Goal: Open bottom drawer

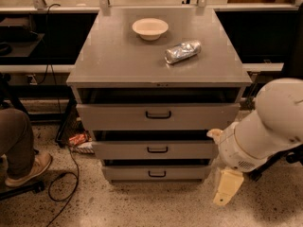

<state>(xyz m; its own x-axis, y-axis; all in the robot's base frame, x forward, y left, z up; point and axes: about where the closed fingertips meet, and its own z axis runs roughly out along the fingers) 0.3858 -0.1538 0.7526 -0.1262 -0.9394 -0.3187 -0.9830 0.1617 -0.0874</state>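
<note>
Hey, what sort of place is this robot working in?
Probably a lab or workshop, not a home: a grey metal drawer cabinet, dark workbenches behind it, and a loose cable on the speckled floor. The gripper hangs low to the right of the bottom drawer.

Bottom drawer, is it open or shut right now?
Shut: the bottom drawer sits back under the middle drawer, no inside showing. The gripper hangs to its right, off the handle.

The gripper [226, 193], at four o'clock from the bottom drawer [156, 173], is half hidden by the white arm [270, 126], which the right edge cuts off. A person's leg [19, 141] is cropped at nine o'clock.
</note>
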